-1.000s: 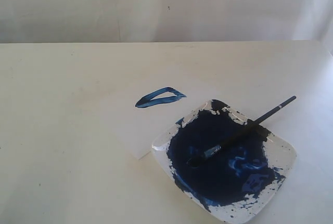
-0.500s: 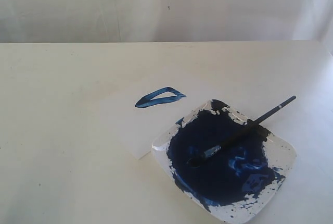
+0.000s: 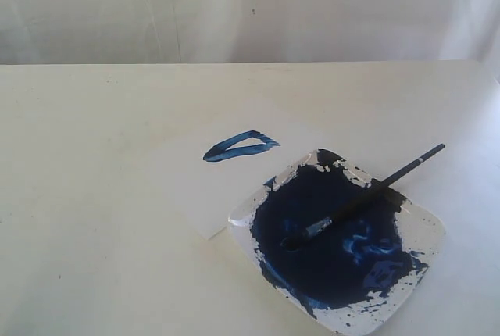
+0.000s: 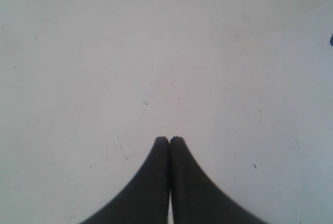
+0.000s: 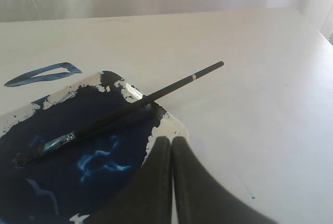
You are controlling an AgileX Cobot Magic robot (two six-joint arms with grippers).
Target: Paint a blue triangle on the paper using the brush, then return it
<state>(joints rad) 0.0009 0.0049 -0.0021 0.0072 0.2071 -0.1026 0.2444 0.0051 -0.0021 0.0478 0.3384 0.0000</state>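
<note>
Both left fingers [image 4: 153, 182] and right fingers [image 5: 156, 182] clench empty; the paper [image 3: 211, 187] barely shows.

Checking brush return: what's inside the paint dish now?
The dish holds a dark blue paint pool and the brush: bristles in the paint, handle leaning out over the rim. The dish floor under the pool is covered.

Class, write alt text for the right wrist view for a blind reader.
A black brush lies in a dish of dark blue paint, its handle overhanging the rim. The shut right gripper is near the dish; a blue triangle lies beyond.
</note>
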